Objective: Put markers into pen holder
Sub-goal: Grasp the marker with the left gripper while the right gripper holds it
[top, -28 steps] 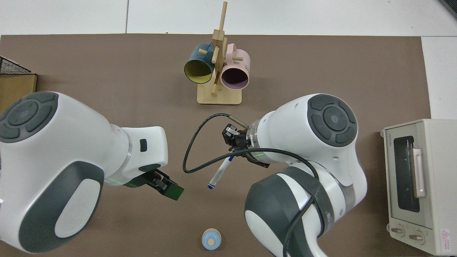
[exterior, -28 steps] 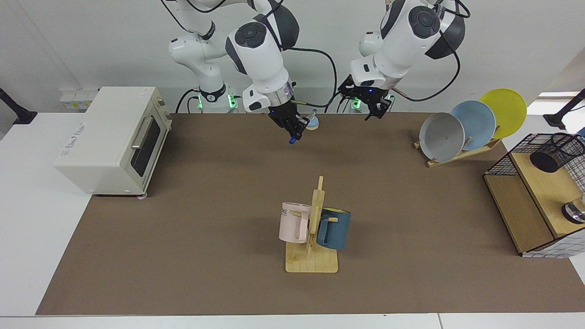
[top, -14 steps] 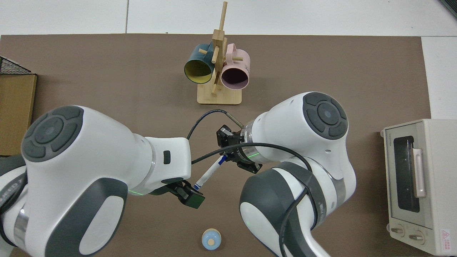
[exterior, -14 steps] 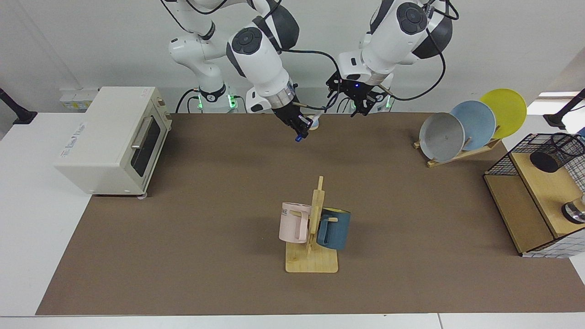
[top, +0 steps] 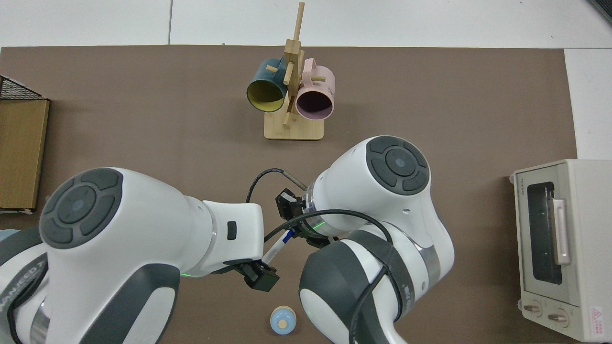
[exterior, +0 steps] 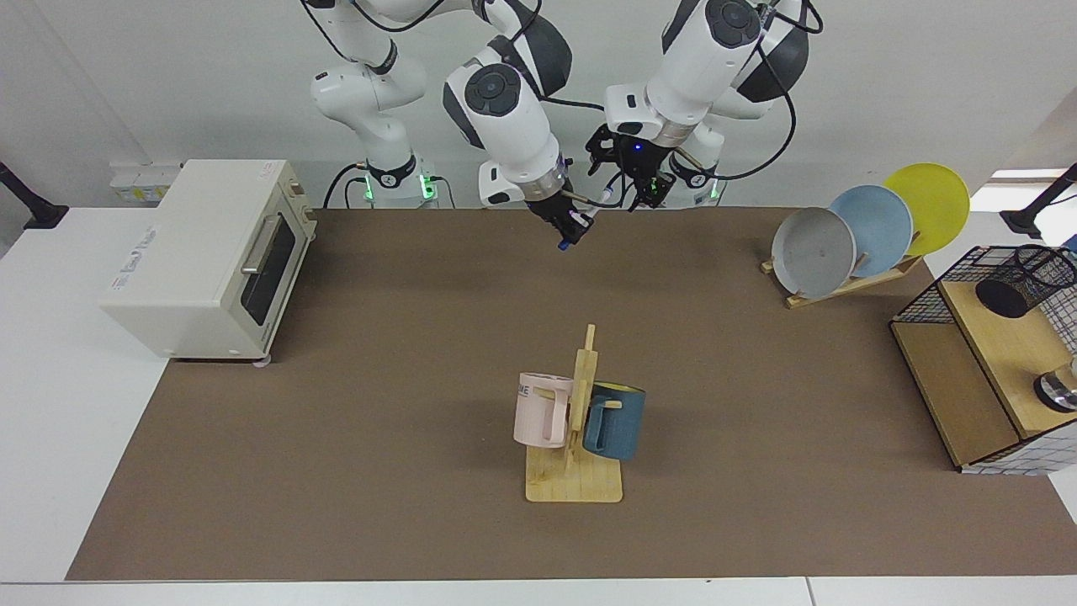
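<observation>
Both arms meet above the far edge of the brown-topped desk (exterior: 421, 404), at about 12 o'clock from the wooden mug rack (exterior: 576, 438). The right arm descends from the upper left of the facing view, its wrist canted toward 4 o'clock; the right claw (exterior: 572, 225) is clamped on the slim white-barrelled marker with a dark blue cap (top: 276, 247), gripping the blue-capped end, so that the cap tip juts below the fingers. The marker is held in the air, clear of the desk, its barrel slanting up toward 2 o'clock in the facing view. The left arm reaches down from the upper right, its wrist pointing toward 7 o'clock; the left claw (exterior: 627, 187) sits at the marker's free end, where the top view shows its fingers (top: 260, 277) on either side of the tip, though they are open and not closed on it. The black wire-mesh cylindrical pen holder (exterior: 1031, 278) lies tilted on the wooden shelf (exterior: 1001, 353) at the desk's 3 o'clock side, well apart from both claws.
</observation>
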